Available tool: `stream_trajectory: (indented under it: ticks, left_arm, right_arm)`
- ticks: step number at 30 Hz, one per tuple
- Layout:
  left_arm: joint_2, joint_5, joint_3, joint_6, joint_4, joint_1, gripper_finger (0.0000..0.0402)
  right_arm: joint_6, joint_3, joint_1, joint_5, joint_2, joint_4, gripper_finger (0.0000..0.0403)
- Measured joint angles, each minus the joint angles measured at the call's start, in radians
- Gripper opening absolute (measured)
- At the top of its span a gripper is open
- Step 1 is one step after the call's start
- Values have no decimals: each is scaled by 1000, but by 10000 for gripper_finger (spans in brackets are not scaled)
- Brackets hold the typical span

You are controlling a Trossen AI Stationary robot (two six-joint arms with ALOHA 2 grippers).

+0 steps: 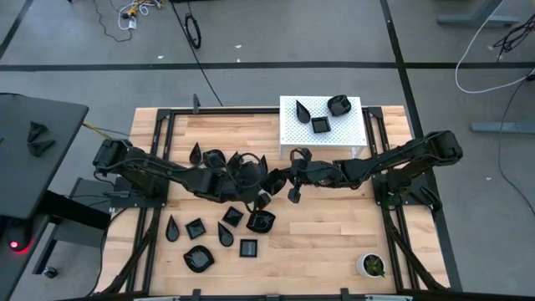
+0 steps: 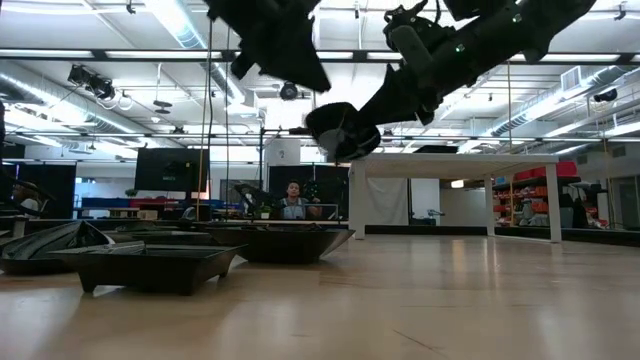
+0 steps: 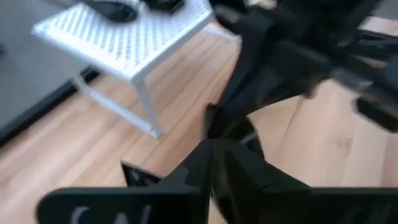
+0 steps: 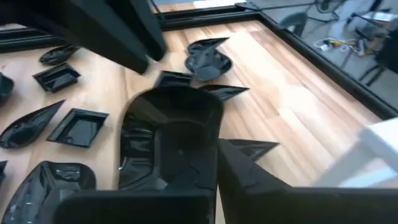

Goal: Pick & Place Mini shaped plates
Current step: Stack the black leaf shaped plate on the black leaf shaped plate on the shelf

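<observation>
Mini shaped plates: three on white rack [image 1: 294, 125]; right gripper [image 1: 282, 177] clenches one plate [image 4: 171, 140]; left gripper [image 1: 266, 186] unclear.

A wooden table [image 1: 334, 234] carries scattered black mini plates [image 1: 198, 258], a white perforated stand [image 1: 297, 132] and a potted plant [image 1: 371, 266]

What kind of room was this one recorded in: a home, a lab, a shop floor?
Most likely a large robotics lab or open workshop hall. The low view shows exposed ceiling ducts and strip lights, shelving far back and a seated person. The high view shows a wooden workbench on a grey floor with loose cables.
</observation>
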Motion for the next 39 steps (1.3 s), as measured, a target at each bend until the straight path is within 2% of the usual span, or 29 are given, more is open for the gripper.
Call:
stream_trajectory:
  ticks: [5, 9, 14, 17, 22, 26, 31, 39]
  left_arm:
    - [-18, 56, 75, 134, -41, -1, 103]
    - [-33, 66, 87, 142, -110, -14, 127]
    - [-8, 55, 87, 89, -180, -45, 135]
    - [25, 27, 85, 76, -183, -60, 133]
    - [71, -10, 85, 75, -173, -65, 129]
    - [90, -9, 85, 75, -165, -60, 129]
    - [92, -9, 85, 75, -162, -55, 129]
    - [92, -9, 85, 69, -162, -55, 128]
  right_arm:
    - [15, 44, -25, 4, -110, -201, 4]
    - [-11, 135, -95, 4, -250, -434, 2]
    - [-53, 266, -310, 4, -372, -744, 2]
    - [-86, 310, -514, -25, -406, -864, 1]
    - [-102, 320, -864, -239, -384, -899, 1]
    - [-103, 320, -1048, -369, -336, -896, 1]
    - [-109, 320, -1147, -408, -283, -902, 5]
    - [-114, 319, -1183, -408, -229, -924, 14]
